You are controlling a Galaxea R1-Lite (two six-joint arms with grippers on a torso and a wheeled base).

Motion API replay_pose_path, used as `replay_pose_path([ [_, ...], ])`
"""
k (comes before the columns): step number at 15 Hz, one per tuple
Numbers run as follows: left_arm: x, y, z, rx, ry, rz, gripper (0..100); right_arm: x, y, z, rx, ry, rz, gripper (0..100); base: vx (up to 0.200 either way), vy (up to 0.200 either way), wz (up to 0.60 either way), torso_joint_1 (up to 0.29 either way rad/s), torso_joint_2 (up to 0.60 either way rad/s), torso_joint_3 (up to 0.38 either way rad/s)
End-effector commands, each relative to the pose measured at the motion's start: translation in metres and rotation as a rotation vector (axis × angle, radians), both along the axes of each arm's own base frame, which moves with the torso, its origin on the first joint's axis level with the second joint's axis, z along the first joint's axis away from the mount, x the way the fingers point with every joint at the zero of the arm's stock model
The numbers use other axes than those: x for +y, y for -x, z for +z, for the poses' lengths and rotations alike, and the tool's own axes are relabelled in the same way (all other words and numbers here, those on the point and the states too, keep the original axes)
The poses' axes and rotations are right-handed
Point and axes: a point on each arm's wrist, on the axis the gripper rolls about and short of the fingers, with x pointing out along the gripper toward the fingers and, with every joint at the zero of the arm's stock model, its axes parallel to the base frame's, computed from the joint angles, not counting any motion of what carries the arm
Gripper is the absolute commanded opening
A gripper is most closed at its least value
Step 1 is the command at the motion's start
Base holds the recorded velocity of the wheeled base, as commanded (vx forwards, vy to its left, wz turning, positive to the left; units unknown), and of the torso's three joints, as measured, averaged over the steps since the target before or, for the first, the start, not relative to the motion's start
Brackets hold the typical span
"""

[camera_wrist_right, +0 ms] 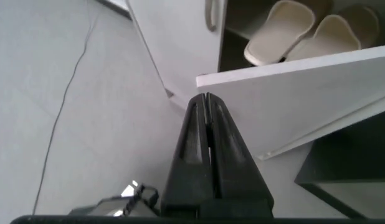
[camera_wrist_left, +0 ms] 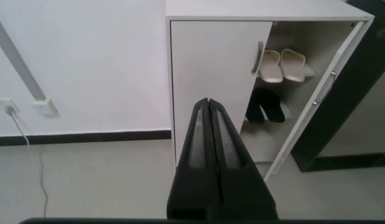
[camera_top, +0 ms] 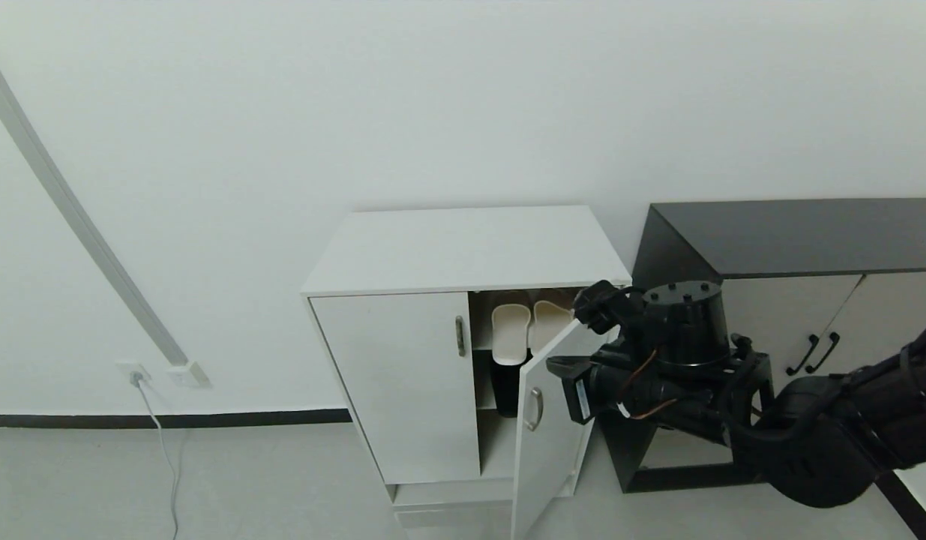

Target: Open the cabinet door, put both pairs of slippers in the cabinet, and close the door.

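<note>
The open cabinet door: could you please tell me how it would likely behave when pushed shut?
The door looks like a stiff flat panel, so it should probably swing as one piece, not flex. Its face looks smooth, so the shut right gripper by its top edge might slide.

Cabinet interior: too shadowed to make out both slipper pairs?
Head view: white slippers well lit; black slippers below them sink into shadow. Left wrist view: both pairs distinct against the pale inside of the cabinet. Right wrist view: white pair bright, cabinet dark around it.
</note>
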Motion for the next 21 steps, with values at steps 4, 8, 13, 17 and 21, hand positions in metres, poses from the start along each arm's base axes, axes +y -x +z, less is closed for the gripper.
replay_pose_path([
  [4,0.000,0.000,0.000,0.001,0.002,0.000,0,-0.017,0.020,-0.020,0.055,0.043,-0.003,0,0.100,0.000,0.00,0.004,0.00,0.001],
  [8,0.000,0.000,0.000,0.001,0.002,0.000,0,-0.009,0.009,-0.047,0.074,0.056,-0.005,0,0.000,0.000,0.00,0.000,0.00,0.000],
  [13,0.000,0.000,0.000,0.001,0.002,0.002,0,0.005,-0.016,-0.062,0.080,0.053,-0.021,0,0.000,0.000,0.00,0.000,0.00,0.000],
  [17,0.000,0.000,0.000,0.001,0.002,0.002,0,0.010,-0.036,-0.067,0.068,0.041,-0.043,0,0.000,0.000,0.00,0.000,0.00,0.000],
  [21,0.000,0.000,0.000,0.001,0.002,0.003,0,0.014,-0.054,-0.075,0.061,0.032,-0.064,0,0.000,0.000,0.00,0.000,0.00,0.000],
])
